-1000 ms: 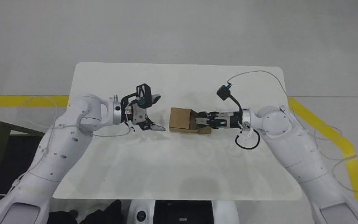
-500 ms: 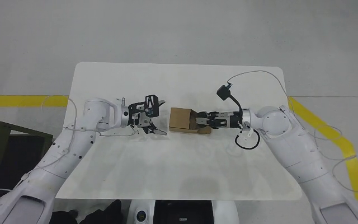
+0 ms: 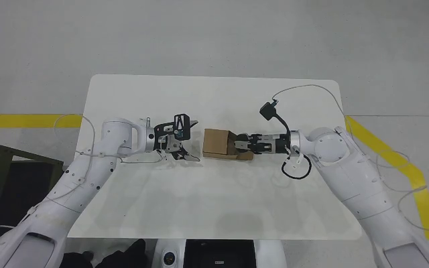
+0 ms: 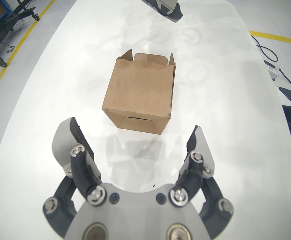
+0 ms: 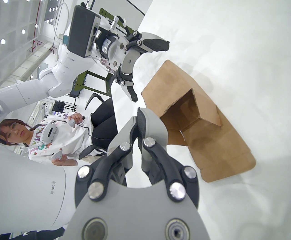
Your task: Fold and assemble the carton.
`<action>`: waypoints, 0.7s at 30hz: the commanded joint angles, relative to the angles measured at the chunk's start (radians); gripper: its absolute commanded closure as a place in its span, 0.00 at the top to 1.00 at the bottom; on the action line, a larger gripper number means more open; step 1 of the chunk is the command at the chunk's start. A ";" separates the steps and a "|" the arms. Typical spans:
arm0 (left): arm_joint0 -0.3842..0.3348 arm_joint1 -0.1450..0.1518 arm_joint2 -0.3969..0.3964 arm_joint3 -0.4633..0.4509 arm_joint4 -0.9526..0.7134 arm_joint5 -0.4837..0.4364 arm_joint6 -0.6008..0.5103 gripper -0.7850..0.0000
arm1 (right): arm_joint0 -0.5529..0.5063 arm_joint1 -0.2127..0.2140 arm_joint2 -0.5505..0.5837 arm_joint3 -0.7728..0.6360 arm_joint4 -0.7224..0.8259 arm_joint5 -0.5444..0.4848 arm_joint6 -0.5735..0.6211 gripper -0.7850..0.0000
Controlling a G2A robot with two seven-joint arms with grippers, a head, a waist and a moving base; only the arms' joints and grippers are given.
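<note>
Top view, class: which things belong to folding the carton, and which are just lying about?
Job: carton; left gripper, open and facing it; right gripper at its open end.
Just there: table; thin cable on the right arm; yellow floor line.

**Around the white desk**

The desk (image 3: 214,201) is white with rounded corners and stands on a grey floor (image 3: 214,33). A yellow floor line (image 3: 33,120) runs out past the desk's left edge, and another yellow line (image 3: 382,151) slants away beyond its right edge. A dark box-like unit (image 3: 20,181) sits on the floor off the front left corner. A black cable (image 4: 266,48) and a small white block (image 4: 274,70) lie on the floor beside a desk edge; a blue wheeled frame (image 4: 18,11) stands well apart.
</note>
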 commanded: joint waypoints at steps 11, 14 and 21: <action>0.021 -0.004 -0.019 0.045 -0.015 0.024 0.008 1.00 | -0.079 0.030 0.050 -0.087 -0.010 0.355 0.111 0.00; 0.009 -0.016 0.008 0.071 0.004 0.026 0.041 1.00 | -0.101 0.031 0.049 -0.098 -0.014 0.378 0.091 0.00; -0.032 -0.047 0.066 0.111 0.028 0.020 0.106 1.00 | -0.117 0.024 0.025 -0.097 -0.015 0.422 0.059 0.00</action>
